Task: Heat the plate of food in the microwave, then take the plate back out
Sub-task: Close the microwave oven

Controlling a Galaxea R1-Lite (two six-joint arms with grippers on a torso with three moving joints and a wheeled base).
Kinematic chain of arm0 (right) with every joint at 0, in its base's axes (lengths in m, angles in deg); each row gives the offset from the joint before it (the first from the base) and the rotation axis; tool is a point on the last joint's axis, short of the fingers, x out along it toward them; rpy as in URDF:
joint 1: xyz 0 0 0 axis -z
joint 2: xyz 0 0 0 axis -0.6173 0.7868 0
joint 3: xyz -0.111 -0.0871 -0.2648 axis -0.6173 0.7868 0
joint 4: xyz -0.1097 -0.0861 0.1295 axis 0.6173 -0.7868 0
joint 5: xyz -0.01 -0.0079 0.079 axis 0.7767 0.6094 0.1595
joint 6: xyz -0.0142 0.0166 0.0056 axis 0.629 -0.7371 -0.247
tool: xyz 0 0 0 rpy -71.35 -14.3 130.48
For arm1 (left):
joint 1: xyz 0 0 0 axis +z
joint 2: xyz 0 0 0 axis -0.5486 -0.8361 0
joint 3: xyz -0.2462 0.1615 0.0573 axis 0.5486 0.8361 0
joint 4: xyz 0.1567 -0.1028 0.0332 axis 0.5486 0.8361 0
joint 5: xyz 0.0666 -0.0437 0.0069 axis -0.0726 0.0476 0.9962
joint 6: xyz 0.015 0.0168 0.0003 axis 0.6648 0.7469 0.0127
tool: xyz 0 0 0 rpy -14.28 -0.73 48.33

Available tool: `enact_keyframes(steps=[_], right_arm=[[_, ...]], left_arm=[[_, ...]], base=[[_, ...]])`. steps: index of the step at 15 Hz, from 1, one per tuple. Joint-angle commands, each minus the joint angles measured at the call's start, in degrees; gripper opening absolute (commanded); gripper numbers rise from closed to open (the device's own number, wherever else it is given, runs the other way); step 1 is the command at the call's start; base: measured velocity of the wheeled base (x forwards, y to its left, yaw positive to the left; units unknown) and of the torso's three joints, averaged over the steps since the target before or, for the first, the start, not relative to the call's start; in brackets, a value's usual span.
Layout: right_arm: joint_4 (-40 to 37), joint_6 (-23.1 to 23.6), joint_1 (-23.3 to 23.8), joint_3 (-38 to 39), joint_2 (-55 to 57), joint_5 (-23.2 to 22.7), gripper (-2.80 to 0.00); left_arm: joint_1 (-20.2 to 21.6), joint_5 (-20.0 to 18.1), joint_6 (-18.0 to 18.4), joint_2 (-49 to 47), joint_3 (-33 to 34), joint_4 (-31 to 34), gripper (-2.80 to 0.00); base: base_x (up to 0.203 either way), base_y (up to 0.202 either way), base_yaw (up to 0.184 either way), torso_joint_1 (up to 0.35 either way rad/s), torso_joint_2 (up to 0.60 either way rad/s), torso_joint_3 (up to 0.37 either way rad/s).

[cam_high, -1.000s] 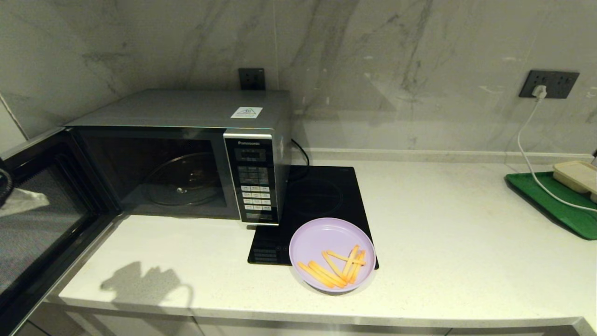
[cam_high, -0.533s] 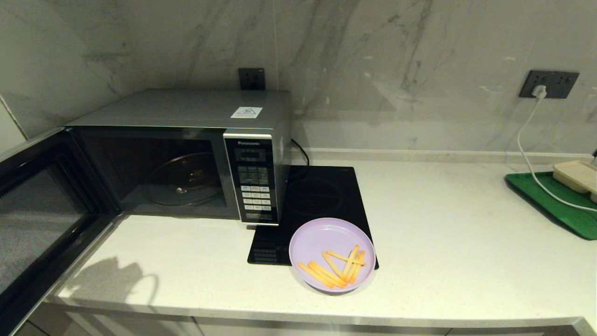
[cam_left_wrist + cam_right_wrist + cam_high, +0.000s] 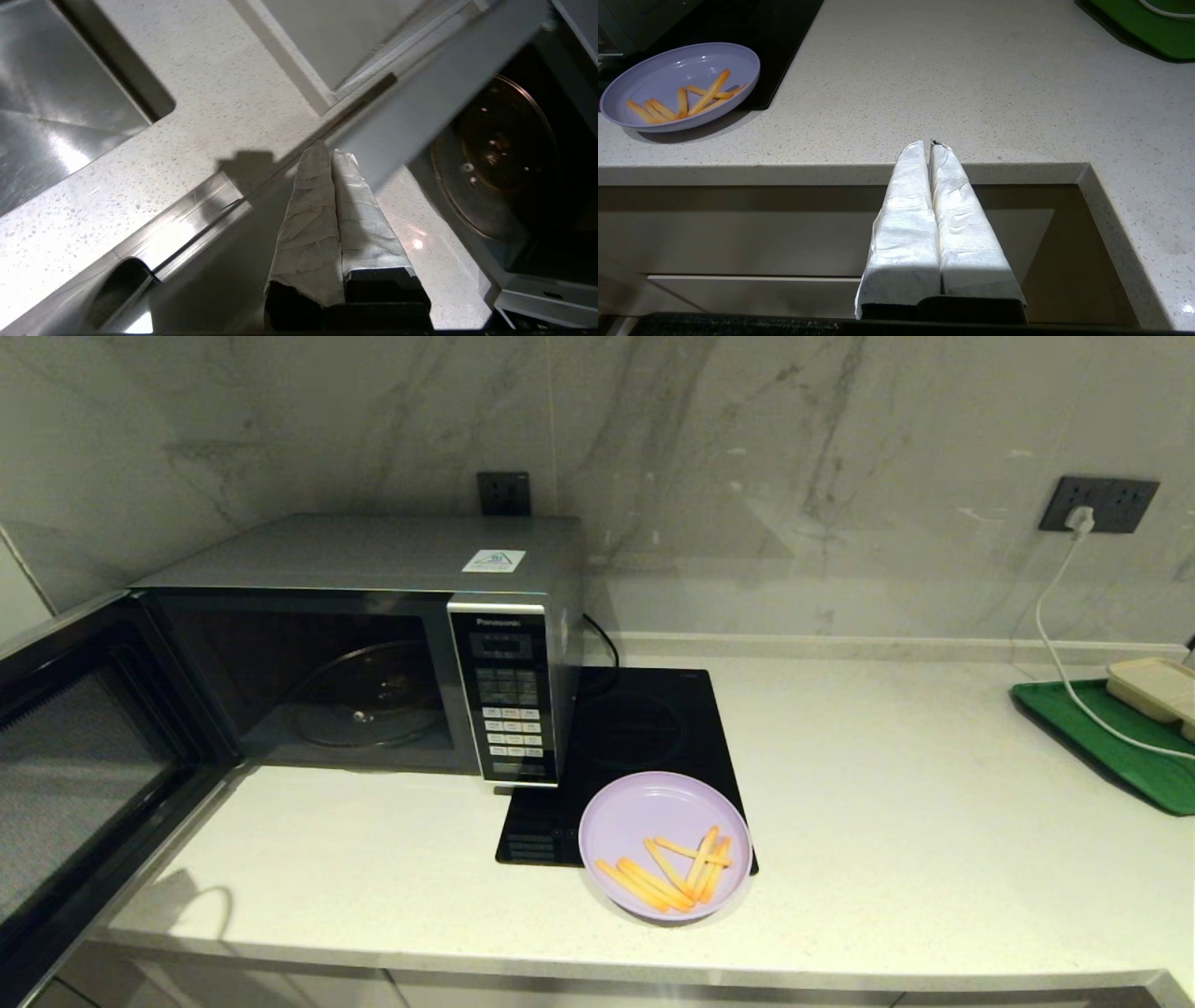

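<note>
The lilac plate of food (image 3: 665,845) with orange fry sticks rests half on the black hob, half on the counter, right of the microwave; it also shows as the plate of food (image 3: 682,84) in the right wrist view. The silver Panasonic microwave (image 3: 373,644) stands with its door (image 3: 84,775) swung wide open to the left, its glass turntable (image 3: 369,695) bare. Neither arm shows in the head view. My left gripper (image 3: 331,151) is shut and empty, near the open door's edge. My right gripper (image 3: 928,144) is shut and empty, above and just out past the counter's front edge.
A flat black induction hob (image 3: 635,747) lies right of the microwave. A green tray (image 3: 1111,737) with a beige container (image 3: 1153,689) sits at the far right, with a white cable (image 3: 1060,644) running to a wall socket. A steel sink (image 3: 51,107) lies left of the microwave.
The left gripper, seen at the far left edge one second ago, has withdrawn out of the head view; its shadow on the counter slid left and shrank. Plate and door unchanged.
</note>
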Motion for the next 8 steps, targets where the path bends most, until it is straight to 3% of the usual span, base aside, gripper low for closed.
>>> enact_keyframes(steps=[1, 8], right_arm=[[-0.1, 0.0, 0.0, 0.0, 0.0, 0.0, -2.8], [-0.1, 0.0, 0.0, 0.0, 0.0, 0.0, -2.8]], left_arm=[[1.7, -0.1, 0.0, -2.8, 0.0, 0.2, -2.8], [2.4, -0.6, 0.1, -3.6, 1.3, 0.2, -2.8]], base=[[0.0, 0.0, 0.0, 0.0, 0.0, 0.0], [0.0, 0.0, 0.0, 0.0, 0.0, 0.0]])
